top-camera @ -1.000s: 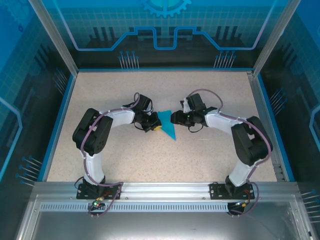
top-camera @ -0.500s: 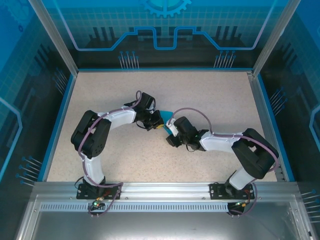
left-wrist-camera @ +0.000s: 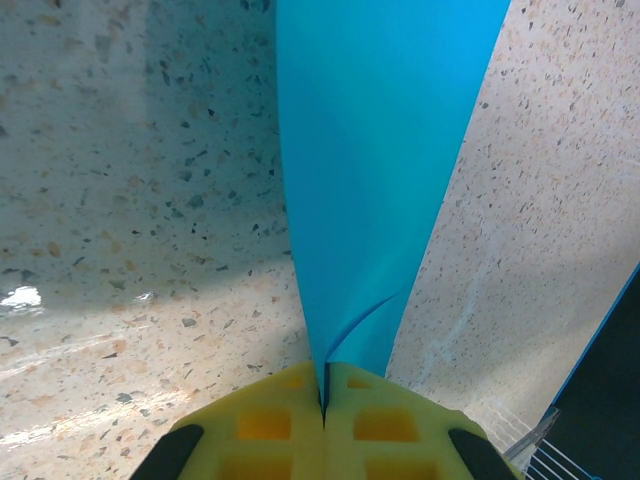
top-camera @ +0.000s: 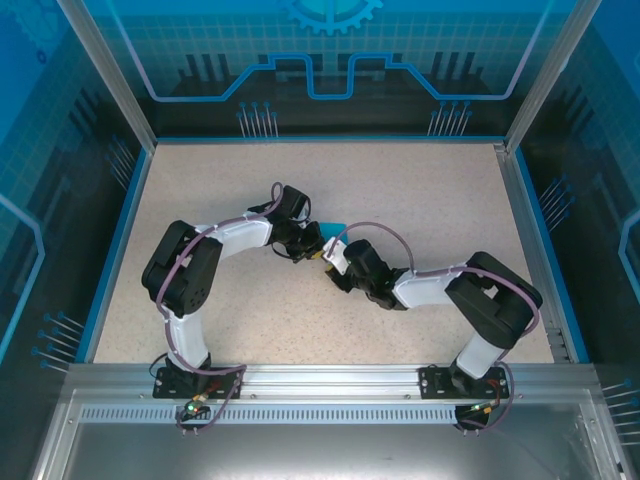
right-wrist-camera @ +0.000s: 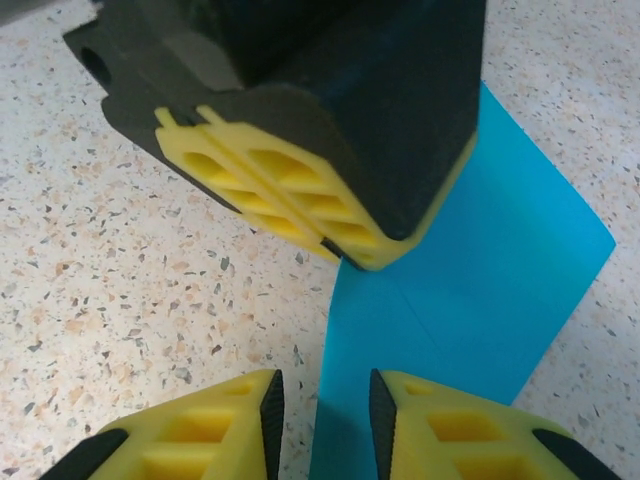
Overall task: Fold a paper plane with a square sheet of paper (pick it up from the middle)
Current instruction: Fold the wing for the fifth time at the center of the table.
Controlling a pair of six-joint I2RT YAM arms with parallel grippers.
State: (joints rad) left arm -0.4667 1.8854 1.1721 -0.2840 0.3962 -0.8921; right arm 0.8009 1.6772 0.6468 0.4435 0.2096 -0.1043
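The square sheet of paper [left-wrist-camera: 380, 150] is turquoise and folded lengthwise into a narrow tapering shape. It hangs just above the speckled table. My left gripper [left-wrist-camera: 324, 405] is shut on its narrow end, with the yellow pads pressed together on the fold. In the top view only a small tip of the paper [top-camera: 334, 224] shows beyond the left gripper [top-camera: 312, 248]. My right gripper [right-wrist-camera: 325, 420] is open and points at the left gripper's fingers [right-wrist-camera: 290, 200]. A long edge of the paper [right-wrist-camera: 470, 280] runs down into the gap between its jaws. In the top view the right gripper [top-camera: 330, 262] sits right next to the left one.
Both arms meet at the middle of the speckled table [top-camera: 420, 190]. A blue rim [top-camera: 125, 230] and clear enclosure walls bound it at the back, left and right. A metal rail [top-camera: 330, 378] carries the arm bases at the near edge.
The right arm has swung from the paper's right side round to its near side, close under the left gripper, and its jaws have narrowed. The left gripper keeps its hold and has shifted slightly.
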